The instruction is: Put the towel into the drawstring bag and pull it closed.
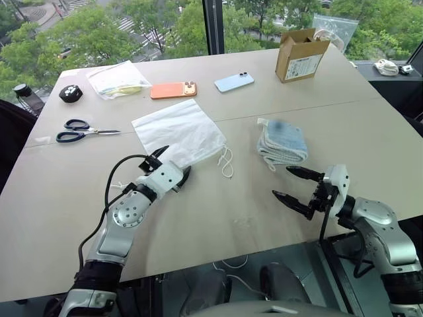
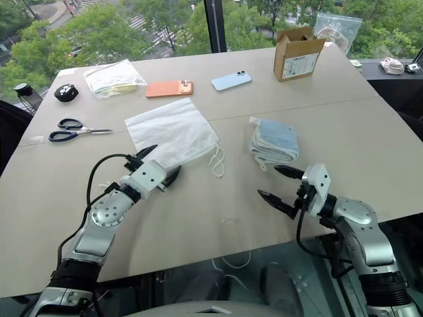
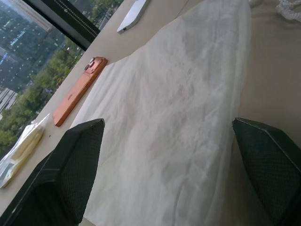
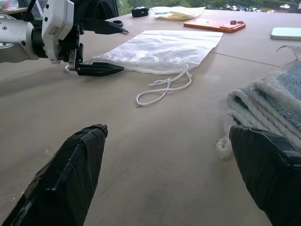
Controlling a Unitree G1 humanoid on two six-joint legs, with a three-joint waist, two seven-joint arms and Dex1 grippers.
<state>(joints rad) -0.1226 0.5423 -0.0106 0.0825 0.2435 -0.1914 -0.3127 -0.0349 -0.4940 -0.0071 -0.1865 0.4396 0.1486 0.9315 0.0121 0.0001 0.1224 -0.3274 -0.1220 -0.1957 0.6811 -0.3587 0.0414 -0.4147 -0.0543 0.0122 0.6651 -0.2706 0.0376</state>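
White, thin fabric forms the drawstring bag (image 1: 178, 132), which lies flat near the middle of the table (image 1: 218, 231), its cords (image 1: 227, 160) trailing loose off the corner nearest the towel. The left gripper (image 1: 173, 164) is at the bag's near edge with its two fingers spread apart, one on each side of that edge, holding nothing. The towel (image 1: 283, 141), folded blue-grey terry, rests on the table to the right of the bag, apart from it. The right gripper (image 1: 289, 185) hovers just in front of the towel, fingers wide apart and empty. Scissors (image 1: 80, 131) lie to the left of the bag. Beyond the bag lie an orange phone (image 1: 173, 90) and a pale blue phone (image 1: 234, 82). A cardboard box (image 1: 301, 55) stands at the far right.
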